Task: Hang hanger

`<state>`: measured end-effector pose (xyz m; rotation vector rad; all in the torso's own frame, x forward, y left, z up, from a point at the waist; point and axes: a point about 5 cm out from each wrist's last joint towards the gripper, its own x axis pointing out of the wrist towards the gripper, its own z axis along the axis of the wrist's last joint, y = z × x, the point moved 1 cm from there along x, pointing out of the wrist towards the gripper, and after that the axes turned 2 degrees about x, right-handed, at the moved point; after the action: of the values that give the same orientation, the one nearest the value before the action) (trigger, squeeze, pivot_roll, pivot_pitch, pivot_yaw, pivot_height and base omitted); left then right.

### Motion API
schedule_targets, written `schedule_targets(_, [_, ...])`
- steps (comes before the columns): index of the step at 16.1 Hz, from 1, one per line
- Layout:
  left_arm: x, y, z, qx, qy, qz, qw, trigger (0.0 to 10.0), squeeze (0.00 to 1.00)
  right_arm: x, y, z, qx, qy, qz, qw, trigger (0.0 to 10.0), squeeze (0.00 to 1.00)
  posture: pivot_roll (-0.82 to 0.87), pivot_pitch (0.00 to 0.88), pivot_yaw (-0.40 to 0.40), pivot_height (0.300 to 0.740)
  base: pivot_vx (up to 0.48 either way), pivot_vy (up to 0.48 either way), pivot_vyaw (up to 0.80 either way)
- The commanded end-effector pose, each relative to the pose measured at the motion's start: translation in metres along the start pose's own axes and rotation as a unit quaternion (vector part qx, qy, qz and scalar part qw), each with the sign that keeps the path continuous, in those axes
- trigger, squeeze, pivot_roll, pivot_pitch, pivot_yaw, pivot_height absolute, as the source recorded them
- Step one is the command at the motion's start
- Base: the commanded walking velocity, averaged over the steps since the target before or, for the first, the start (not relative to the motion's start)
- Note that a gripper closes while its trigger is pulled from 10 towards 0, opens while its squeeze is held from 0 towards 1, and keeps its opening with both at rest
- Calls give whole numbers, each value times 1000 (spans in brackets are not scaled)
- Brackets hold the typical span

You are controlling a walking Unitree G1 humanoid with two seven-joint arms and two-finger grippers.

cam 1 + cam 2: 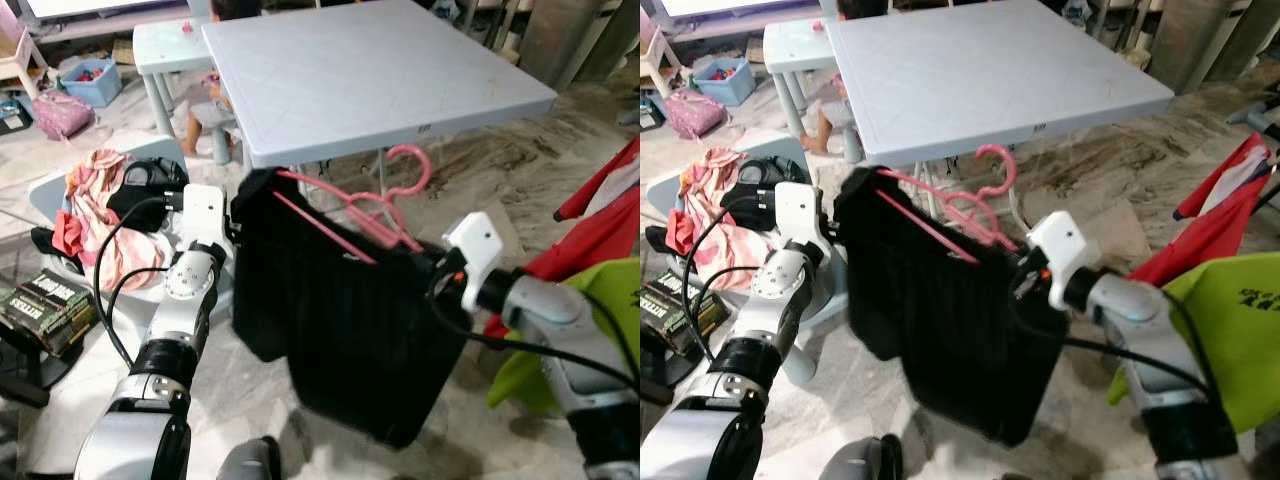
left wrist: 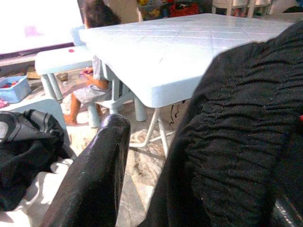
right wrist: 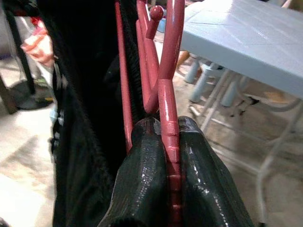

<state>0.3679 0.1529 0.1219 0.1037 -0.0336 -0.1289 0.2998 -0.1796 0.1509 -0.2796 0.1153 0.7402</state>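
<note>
A pink plastic hanger [image 1: 408, 170] carries a black garment [image 1: 340, 330] and is held in the air in front of the grey table [image 1: 380, 70]. My right gripper [image 1: 432, 258] is shut on the end of the hanger's right arm; in the right wrist view both fingers [image 3: 142, 175] clamp the pink hanger [image 3: 168, 85]. My left gripper [image 1: 240, 215] is at the garment's other shoulder. In the left wrist view the black cloth [image 2: 236, 132] lies over the right one of its open fingers [image 2: 94, 179]. Only the tip of the hanger's far arm is hidden under the fabric.
A person [image 1: 205, 115] sits on a small stool by the grey table beside a low white table [image 1: 165, 45]. A heap of clothes [image 1: 100, 210] lies on a seat to the left, with books [image 1: 45, 305] on the floor. Red and green fabric [image 1: 600, 240] hangs at the right.
</note>
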Motion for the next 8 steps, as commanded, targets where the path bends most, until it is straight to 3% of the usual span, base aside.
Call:
schedule_targets(1, [-6,18,-9,9,16,27,999,0,0,-11,-18,7,-15,-10,-41,999,10000,0,-91,55,43,740,0,0,0])
schedule_targets(3, [-6,21,-8,10,16,31,999,0,0,-15,-21,5,-40,3,-38,998,10000,0,-92,56,42,740,0,0,0])
schedule_targets(5, [-4,25,-5,13,11,40,999,0,0,-20,-29,-6,-112,38,-57,991,10000,0,-94,57,41,740,0,0,0])
schedule_targets(8, [-4,30,-2,16,9,50,999,0,0,-32,-19,-20,-168,77,21,983,10000,0,-95,58,41,740,0,0,0])
